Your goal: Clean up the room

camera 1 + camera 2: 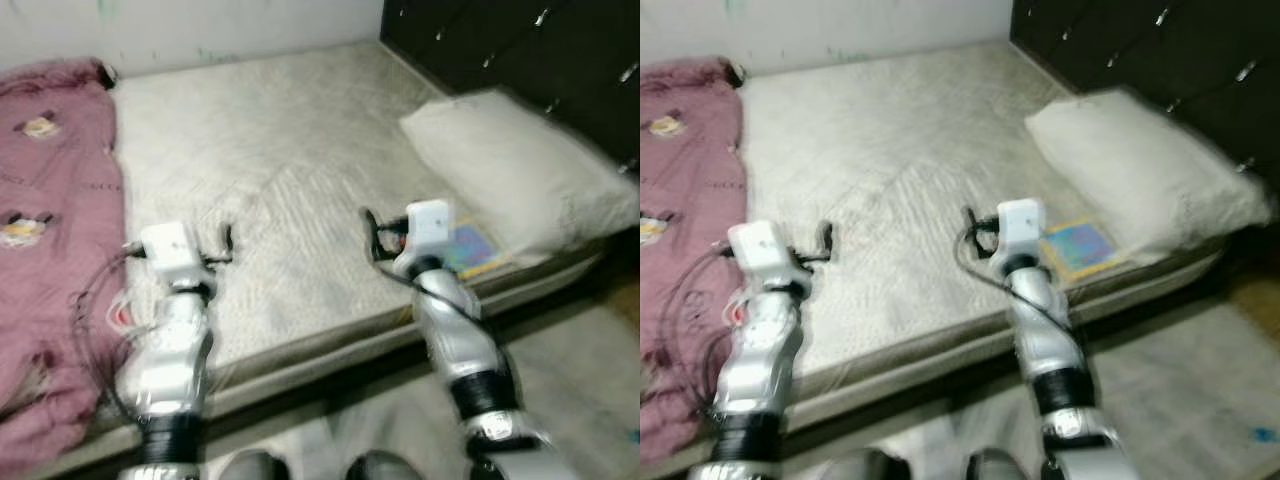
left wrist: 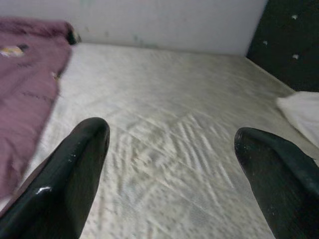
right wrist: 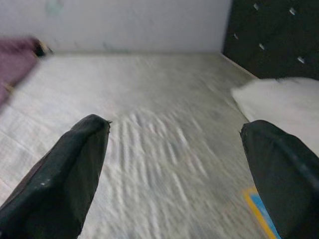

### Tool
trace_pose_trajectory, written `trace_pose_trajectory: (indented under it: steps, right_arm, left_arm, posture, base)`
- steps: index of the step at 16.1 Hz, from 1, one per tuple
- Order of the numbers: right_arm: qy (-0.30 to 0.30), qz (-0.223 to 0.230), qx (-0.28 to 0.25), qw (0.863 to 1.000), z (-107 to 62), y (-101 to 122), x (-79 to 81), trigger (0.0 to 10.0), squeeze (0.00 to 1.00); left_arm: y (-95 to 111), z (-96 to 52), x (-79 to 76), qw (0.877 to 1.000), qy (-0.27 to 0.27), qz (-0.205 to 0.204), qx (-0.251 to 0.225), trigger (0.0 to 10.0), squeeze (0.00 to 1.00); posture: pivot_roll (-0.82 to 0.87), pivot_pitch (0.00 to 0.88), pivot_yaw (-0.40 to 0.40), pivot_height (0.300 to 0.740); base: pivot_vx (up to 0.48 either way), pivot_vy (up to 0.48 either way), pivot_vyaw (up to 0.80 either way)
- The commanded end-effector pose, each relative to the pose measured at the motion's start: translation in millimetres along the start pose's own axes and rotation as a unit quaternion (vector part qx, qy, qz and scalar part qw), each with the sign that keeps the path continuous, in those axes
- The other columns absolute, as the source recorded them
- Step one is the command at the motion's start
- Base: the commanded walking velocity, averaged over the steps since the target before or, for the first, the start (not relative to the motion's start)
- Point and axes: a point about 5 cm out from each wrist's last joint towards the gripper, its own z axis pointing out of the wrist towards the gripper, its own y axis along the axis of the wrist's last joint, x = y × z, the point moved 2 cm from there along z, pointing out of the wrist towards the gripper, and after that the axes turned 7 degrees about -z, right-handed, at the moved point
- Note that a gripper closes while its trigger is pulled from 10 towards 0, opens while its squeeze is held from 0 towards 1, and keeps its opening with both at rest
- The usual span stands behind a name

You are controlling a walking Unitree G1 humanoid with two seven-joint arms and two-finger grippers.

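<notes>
Pale quilted bed (image 1: 290, 180) beneath both grippers, left gripper (image 2: 169, 149) and right gripper (image 3: 174, 144), fingers spread wide, empty; pillow (image 1: 520, 180) beside right fingers (image 3: 279, 174), pink blanket (image 1: 50, 220) beside left.

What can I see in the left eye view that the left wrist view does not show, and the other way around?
The left eye view alone has both silver arms, the right gripper, the colourful flat item tucked at the pillow's edge, and the floor beside the bed. The left wrist view alone gives a close look between the left gripper's two black fingers, which stand wide apart. Both share the bare mattress, the purple blanket, the white pillow and the dark headboard.
</notes>
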Motion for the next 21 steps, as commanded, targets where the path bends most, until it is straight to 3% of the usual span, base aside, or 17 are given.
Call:
trace_pose_trajectory:
  steps: [1,9,14,21]
  right_arm:
    - [-0.002,0.003,-0.013,1.0,2.8,7.7,2.1,10.0,0.0]
    - [0.008,-0.018,-0.024,1.0,3.2,11.2,4.9,10.0,0.0]
    - [0.003,-0.019,-0.027,0.999,3.8,12.1,4.4,10.0,0.0]
    - [0.002,-0.024,-0.026,0.999,4.9,11.7,4.5,10.0,0.0]
  left_arm:
    - [2.5,1.0,5.5,1.0,0.005,0.004,0.0,10.0,0.0]
    - [1.8,2.8,5.1,1.0,0.007,0.005,0.002,10.0,0.0]
    - [2.2,3.9,5.1,1.0,0.007,0.005,0.002,10.0,0.0]
    - [2.4,4.2,4.9,1.0,0.007,0.009,0.001,10.0,0.0]
  posture:
    - [-0.08,0.0,0.006,0.74]
    - [-0.08,0.0,0.007,0.74]
    - [-0.08,0.0,0.007,0.74]
    - [-0.07,0.0,0.007,0.74]
  base:
    - [0.0,0.48,0.0]
    - [0.0,0.48,0.0]
    - [0.0,0.48,0.69]
    - [0.0,0.48,0.14]
